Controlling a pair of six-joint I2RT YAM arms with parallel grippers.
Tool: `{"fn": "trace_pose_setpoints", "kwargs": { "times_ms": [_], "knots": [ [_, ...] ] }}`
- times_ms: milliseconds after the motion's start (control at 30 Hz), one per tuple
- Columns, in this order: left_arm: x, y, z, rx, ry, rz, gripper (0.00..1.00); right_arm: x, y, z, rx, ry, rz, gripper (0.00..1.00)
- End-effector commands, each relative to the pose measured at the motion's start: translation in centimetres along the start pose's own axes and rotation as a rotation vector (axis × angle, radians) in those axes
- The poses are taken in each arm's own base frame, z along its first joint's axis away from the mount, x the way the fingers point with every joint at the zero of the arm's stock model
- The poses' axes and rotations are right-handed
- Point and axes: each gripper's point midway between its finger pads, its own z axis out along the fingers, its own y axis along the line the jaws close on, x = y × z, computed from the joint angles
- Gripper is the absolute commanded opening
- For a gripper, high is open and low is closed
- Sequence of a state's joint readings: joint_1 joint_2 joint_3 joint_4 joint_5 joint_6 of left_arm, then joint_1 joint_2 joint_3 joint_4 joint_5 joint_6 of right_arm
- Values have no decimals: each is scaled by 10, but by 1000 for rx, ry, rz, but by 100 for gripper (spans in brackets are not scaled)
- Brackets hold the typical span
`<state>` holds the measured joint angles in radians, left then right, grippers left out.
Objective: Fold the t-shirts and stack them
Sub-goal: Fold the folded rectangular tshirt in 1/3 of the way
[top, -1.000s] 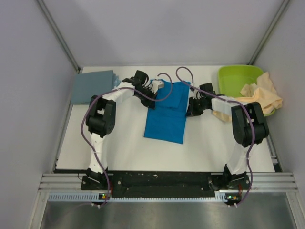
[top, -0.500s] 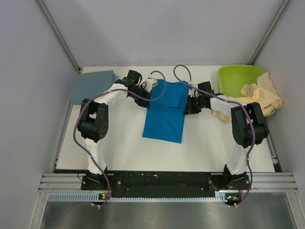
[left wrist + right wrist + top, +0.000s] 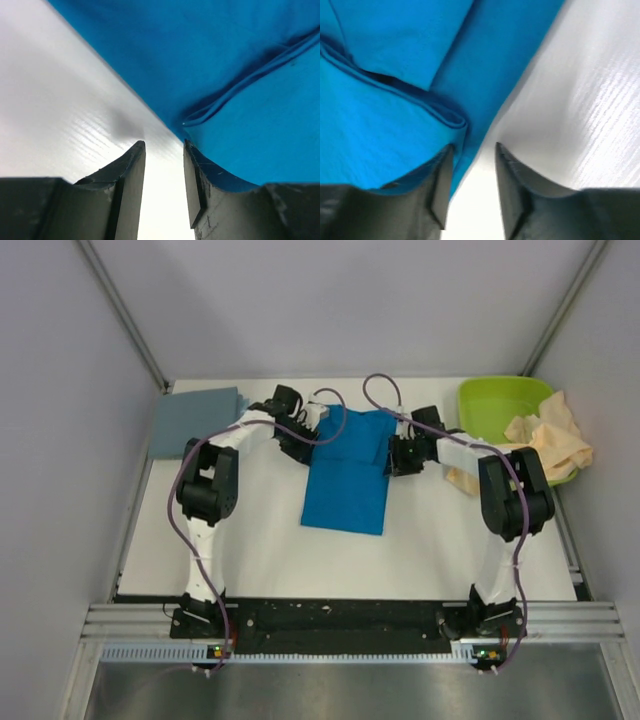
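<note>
A bright blue t-shirt [image 3: 348, 480] lies flat in a long rectangle at mid-table, with folded layers at its far end [image 3: 240, 65] [image 3: 385, 105]. My left gripper [image 3: 305, 435] [image 3: 164, 145] sits low at its upper left edge, open, with only white table between the fingers. My right gripper [image 3: 393, 455] [image 3: 474, 146] is at the upper right edge, open. Its left finger [image 3: 440, 185] touches the cloth edge and nothing is gripped. A grey-blue folded t-shirt [image 3: 195, 420] lies at the far left. A crumpled cream-peach t-shirt [image 3: 550, 440] hangs over the tub's side.
A lime-green tub [image 3: 495, 400] stands at the far right corner. Grey walls close in the table on the left, back and right. Purple cables loop over both arms above the blue shirt's far end.
Both grippers were shut on the blue t-shirt's far edges and now stand open, so the cloth is let go. The shirt's far end has hardly changed.
</note>
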<state>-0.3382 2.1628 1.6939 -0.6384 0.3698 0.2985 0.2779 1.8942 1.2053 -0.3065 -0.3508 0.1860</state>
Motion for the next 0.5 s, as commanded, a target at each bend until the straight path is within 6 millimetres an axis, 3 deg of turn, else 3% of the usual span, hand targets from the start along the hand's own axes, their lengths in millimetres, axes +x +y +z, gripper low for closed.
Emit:
{"fn": "trace_pose_setpoints", "kwargs": {
  "times_ms": [0, 67, 100, 200, 267, 333, 467],
  "knots": [
    [-26, 18, -26, -108, -53, 32, 44, -40, -8, -17, 105, -90, -55, 48],
    [-37, 23, -44, -159, -86, 75, 51, -58, -6, -39, 133, -157, -102, 60],
    [-41, 24, -53, -180, -100, 102, 54, -65, -3, -49, 138, -185, -140, 62],
    [-46, 8, -83, -156, -151, 236, 57, -73, 20, -81, 107, -255, -330, 73],
    [-34, -19, -95, -46, -161, 363, 56, -57, 48, -96, 49, -281, -549, 73],
    [-8, -50, -103, 86, -141, 508, 55, -27, 75, -98, -38, -291, -789, 74],
    [69, -107, -104, 342, -25, 720, 55, 50, 122, -97, -330, -338, -1149, 73]
  ]
}}
